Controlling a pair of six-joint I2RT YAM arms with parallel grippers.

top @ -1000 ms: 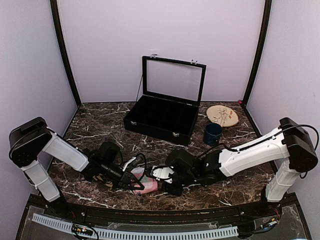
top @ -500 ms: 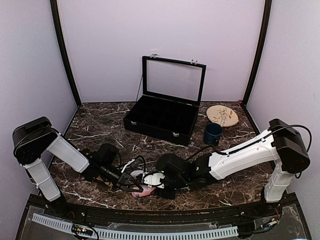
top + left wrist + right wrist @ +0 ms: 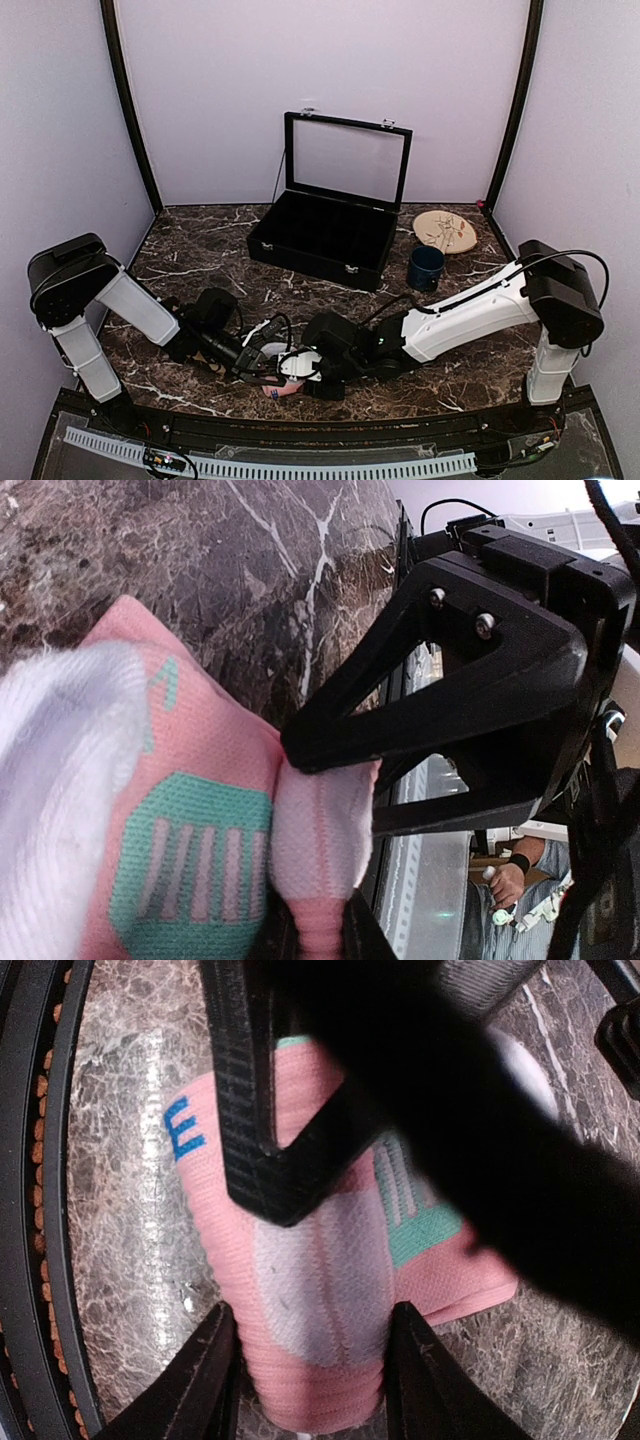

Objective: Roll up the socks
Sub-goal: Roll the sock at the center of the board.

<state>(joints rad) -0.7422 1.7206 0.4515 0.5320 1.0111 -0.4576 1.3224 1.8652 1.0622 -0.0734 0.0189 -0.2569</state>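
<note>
Dark marble table (image 3: 200, 250), lavender walls, with one black case (image 3: 325, 235) and one blue mug (image 3: 425, 267) well beyond both grippers. One pink sock (image 3: 320, 1260) is in view. The left gripper (image 3: 322, 815) is pinching a fold of it, and the right gripper (image 3: 312, 1365) is spread, one finger either side of its end.

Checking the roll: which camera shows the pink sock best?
Right wrist: most of the pink sock shows, flanked by the fingers of the right gripper. Left wrist gives only a close-up of one pinched fold; the top view just a pink sliver.
</note>
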